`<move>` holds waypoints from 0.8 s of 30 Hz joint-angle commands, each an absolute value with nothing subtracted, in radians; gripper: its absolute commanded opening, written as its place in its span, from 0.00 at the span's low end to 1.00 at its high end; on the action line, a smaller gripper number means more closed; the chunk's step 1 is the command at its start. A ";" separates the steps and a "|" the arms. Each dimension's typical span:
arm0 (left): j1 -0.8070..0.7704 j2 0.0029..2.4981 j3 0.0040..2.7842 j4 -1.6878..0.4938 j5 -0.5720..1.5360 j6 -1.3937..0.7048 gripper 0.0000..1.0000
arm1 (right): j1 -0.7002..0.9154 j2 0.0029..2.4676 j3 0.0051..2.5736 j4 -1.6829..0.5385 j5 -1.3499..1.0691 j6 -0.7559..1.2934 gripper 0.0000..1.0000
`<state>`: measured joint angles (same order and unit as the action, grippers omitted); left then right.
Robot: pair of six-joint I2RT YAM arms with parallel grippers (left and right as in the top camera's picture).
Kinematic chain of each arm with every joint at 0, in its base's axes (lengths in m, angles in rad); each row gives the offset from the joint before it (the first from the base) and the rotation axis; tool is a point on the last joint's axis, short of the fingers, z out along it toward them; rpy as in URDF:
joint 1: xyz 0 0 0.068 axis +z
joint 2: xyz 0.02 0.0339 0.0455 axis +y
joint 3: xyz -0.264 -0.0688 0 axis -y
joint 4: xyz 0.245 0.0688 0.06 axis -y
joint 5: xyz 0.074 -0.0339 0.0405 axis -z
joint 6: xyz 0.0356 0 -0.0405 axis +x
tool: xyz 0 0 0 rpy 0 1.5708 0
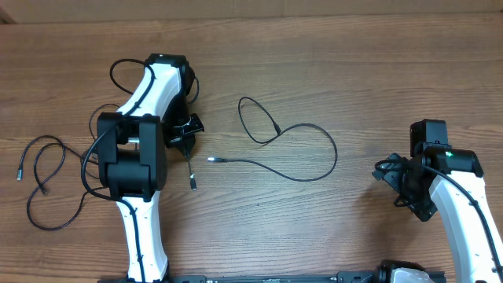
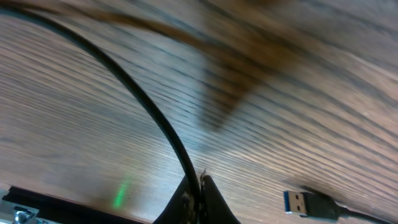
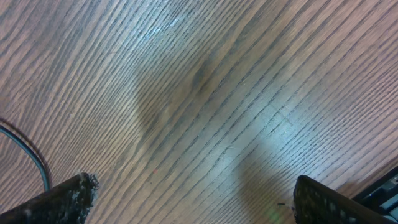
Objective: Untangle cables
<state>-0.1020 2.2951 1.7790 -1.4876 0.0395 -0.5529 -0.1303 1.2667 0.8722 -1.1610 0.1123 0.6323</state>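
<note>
My left gripper (image 1: 187,141) is shut on a thin black cable (image 1: 191,167) that runs down from it to a plug (image 1: 192,183) on the table. In the left wrist view the jaws (image 2: 200,186) pinch this cable (image 2: 143,106), and a second cable's blue USB plug (image 2: 305,202) lies on the wood to the right. The second cable (image 1: 314,130) loops across the middle of the table, with a silver plug (image 1: 211,159). A third cable (image 1: 49,182) lies coiled at the far left. My right gripper (image 1: 401,185) is open and empty over bare wood (image 3: 196,205).
The wooden table (image 1: 330,63) fills the view. A thin cable (image 3: 37,158) shows at the left edge of the right wrist view. The left arm's white body (image 1: 134,157) covers part of the left cables. A thin black loop (image 1: 118,69) lies behind the left arm.
</note>
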 commanded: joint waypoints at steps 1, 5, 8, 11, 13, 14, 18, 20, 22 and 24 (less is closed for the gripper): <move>-0.065 2.228 1.777 -1.484 -0.015 -0.599 0.04 | -0.128 1.253 0.897 -1.158 0.130 0.631 1.00; -0.015 2.101 1.777 -1.483 -0.070 -0.606 0.04 | -0.128 1.253 0.897 -1.158 0.130 0.631 1.00; 0.036 1.988 1.777 -1.484 -0.126 -0.606 0.04 | -0.128 1.253 0.897 -1.157 0.130 0.631 1.00; 0.110 1.874 1.777 -1.481 -0.169 -0.606 0.04 | -0.128 1.253 0.897 -1.157 0.130 0.631 1.00; 0.174 1.798 1.777 -1.475 -0.183 -0.606 0.04 | -0.128 1.253 0.897 -1.157 0.130 0.631 1.00; 0.205 1.768 1.777 -1.472 -0.192 -0.606 0.04 | -0.128 1.253 0.897 -1.157 0.130 0.631 1.00; 0.364 1.655 1.777 -1.452 -0.210 -0.606 0.04 | -0.128 1.253 0.897 -1.155 0.130 0.631 1.00; 0.411 1.636 1.777 -1.452 -0.210 -0.606 0.04 | -0.128 1.253 0.897 -1.154 0.130 0.631 1.00; 0.471 1.626 1.777 -1.456 -0.221 -0.606 0.04 | -0.128 1.253 0.897 -1.154 0.131 0.631 1.00; 0.501 1.630 1.777 -1.459 -0.221 -0.606 0.04 | -0.128 1.253 0.897 -1.155 0.130 0.631 1.00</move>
